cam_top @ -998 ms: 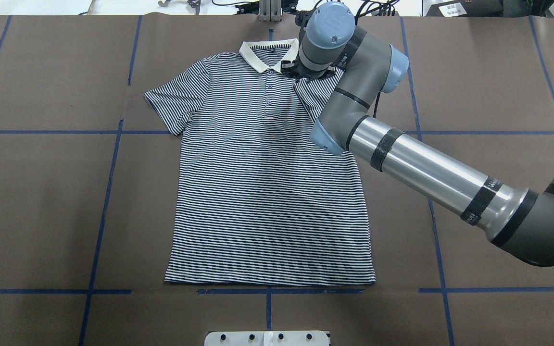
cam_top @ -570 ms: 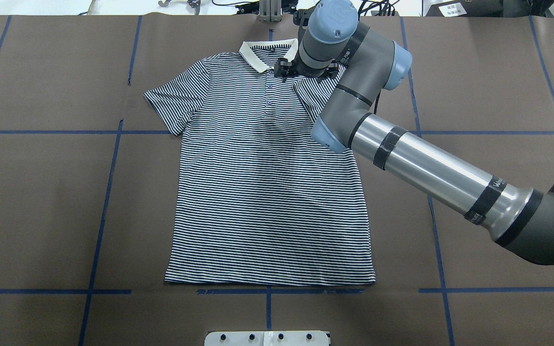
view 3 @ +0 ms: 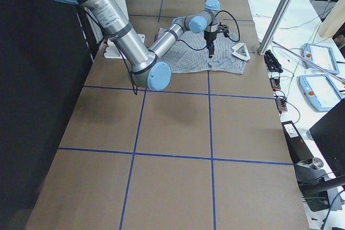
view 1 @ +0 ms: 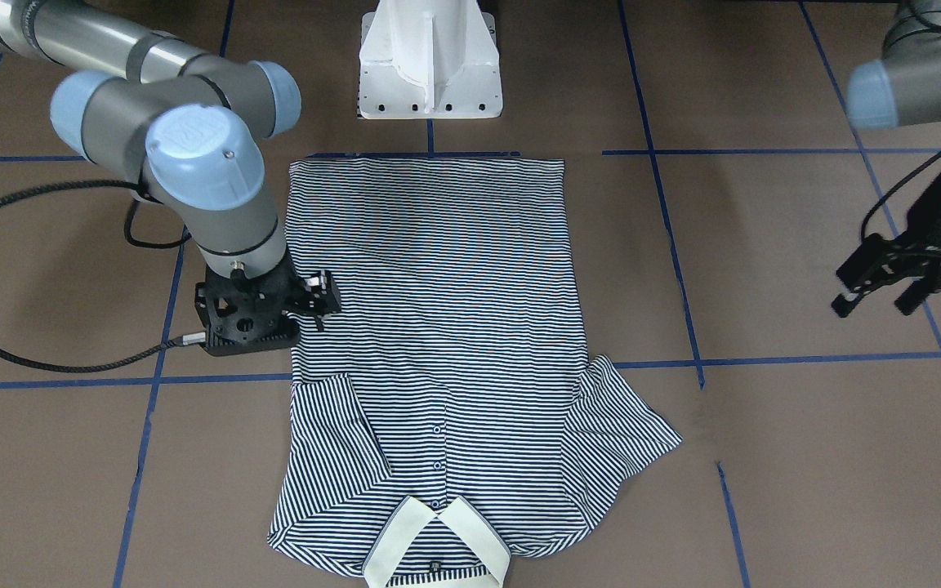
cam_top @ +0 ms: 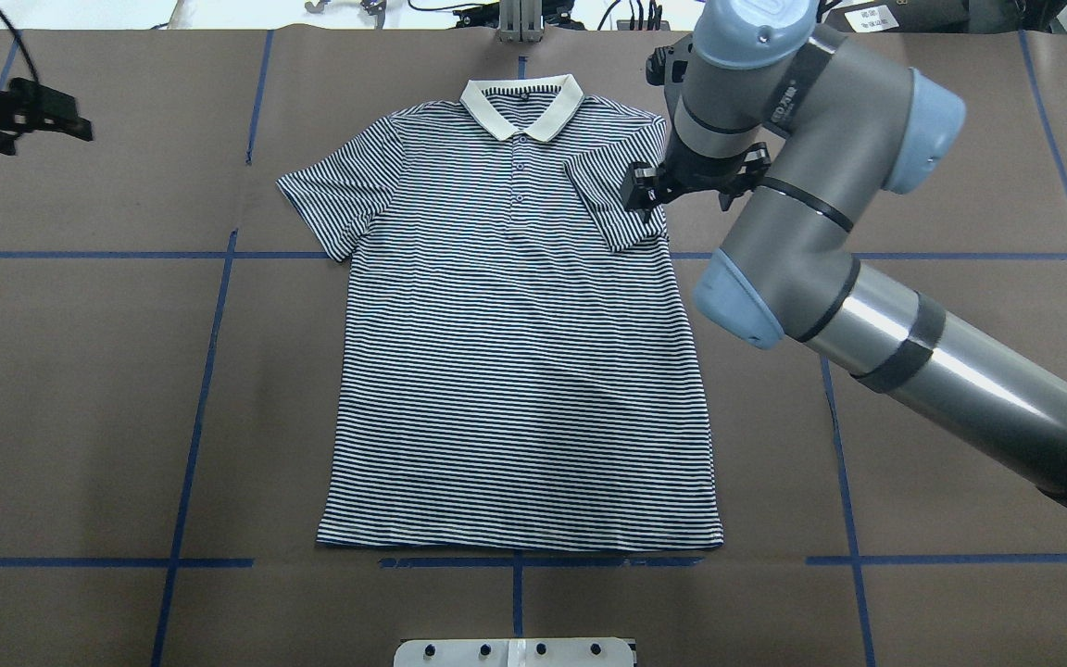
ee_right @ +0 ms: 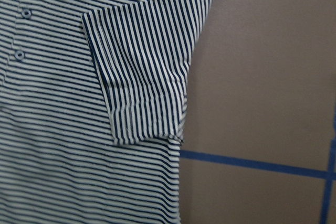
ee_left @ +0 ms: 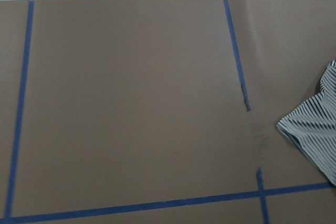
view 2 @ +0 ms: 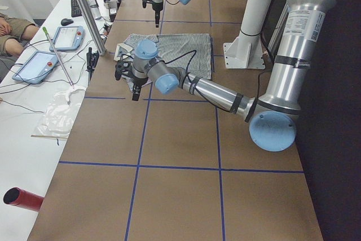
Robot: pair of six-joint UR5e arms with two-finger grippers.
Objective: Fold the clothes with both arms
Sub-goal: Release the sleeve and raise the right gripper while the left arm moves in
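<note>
The striped polo shirt (cam_top: 515,371) lies flat and face up on the brown table, its cream collar (cam_top: 521,105) at the far side. One sleeve (cam_top: 615,199) is folded inward onto the chest; the right wrist view shows it lying flat (ee_right: 142,77). The other sleeve (cam_top: 334,199) is spread out. My right gripper (cam_top: 686,185) hangs open over the folded sleeve's outer edge (view 1: 270,314) and holds nothing. My left gripper (view 1: 877,298) hovers open and empty over bare table, well clear of the spread sleeve (cam_top: 56,116).
The white pedestal base (view 1: 430,65) stands at the shirt's hem side. Blue tape lines (cam_top: 209,371) grid the brown table. A side bench with tablets (view 2: 42,63) runs along the far edge, and a red cylinder (view 2: 22,198) lies near a corner.
My right arm has swung from the collar out toward the shirt's side edge, uncovering the folded sleeve. The left gripper has come into the overhead view's left edge. The shirt has not moved.
</note>
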